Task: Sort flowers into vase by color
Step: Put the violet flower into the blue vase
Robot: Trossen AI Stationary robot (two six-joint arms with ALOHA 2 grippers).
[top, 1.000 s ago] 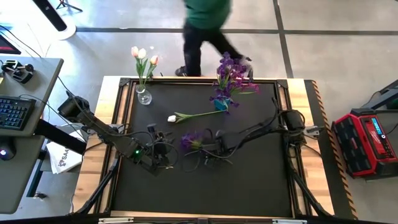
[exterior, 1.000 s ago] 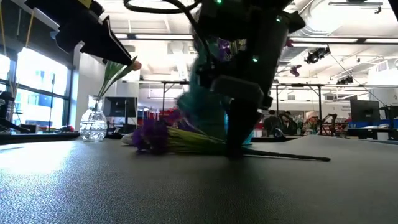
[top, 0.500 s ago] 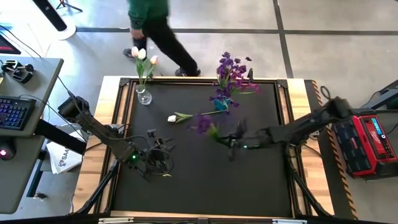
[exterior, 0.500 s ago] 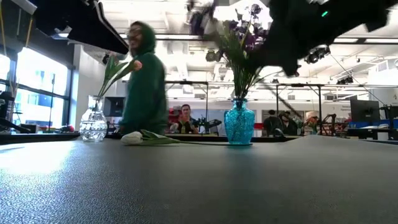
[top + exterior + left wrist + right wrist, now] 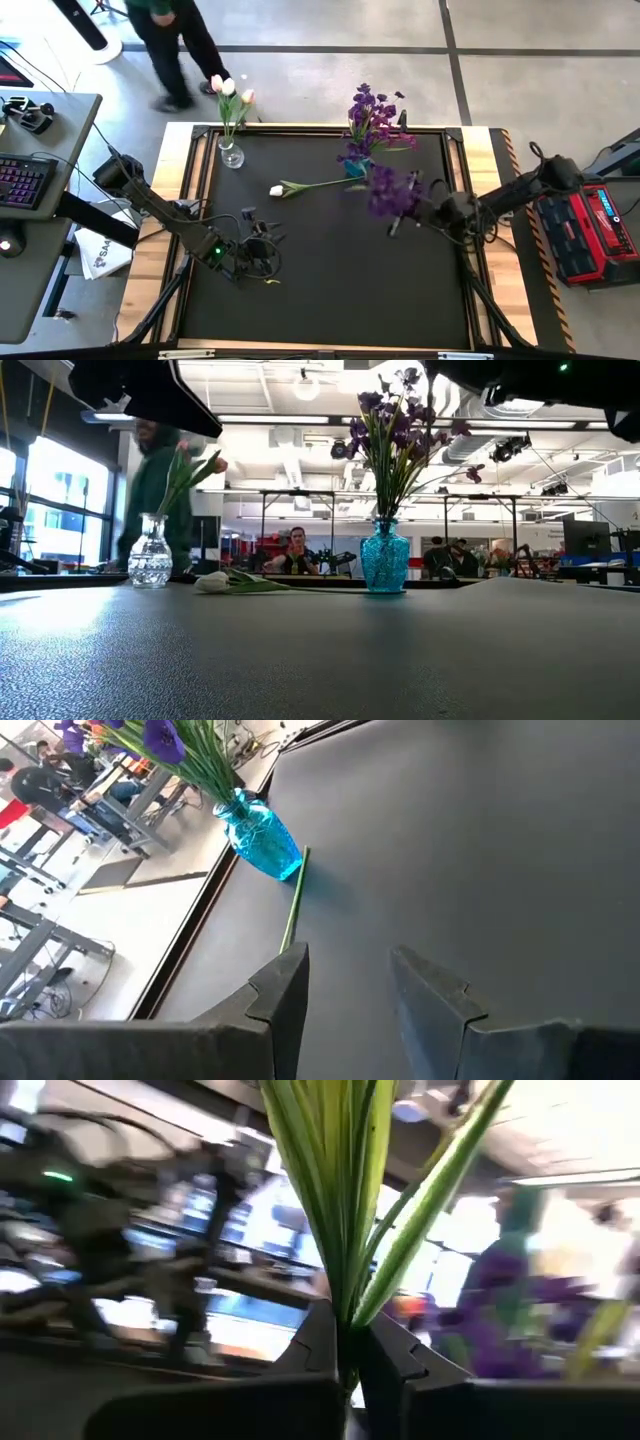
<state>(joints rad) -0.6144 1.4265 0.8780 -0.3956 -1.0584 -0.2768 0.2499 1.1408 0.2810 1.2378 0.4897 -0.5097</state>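
My right gripper (image 5: 348,1355) pinches a purple flower (image 5: 390,192); left gripper (image 5: 350,980) idles, released; swinging fast risks toppling the blue vase (image 5: 355,168).

Bright overhead light, motion blur.

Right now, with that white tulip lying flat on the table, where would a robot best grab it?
Probably mid-stem. The white tulip lies flat with its bud toward the clear vase and its thin green stem running toward the blue vase. Coming straight down, fingers across the stem, would spare the bud. The left end effector is open and nearest.
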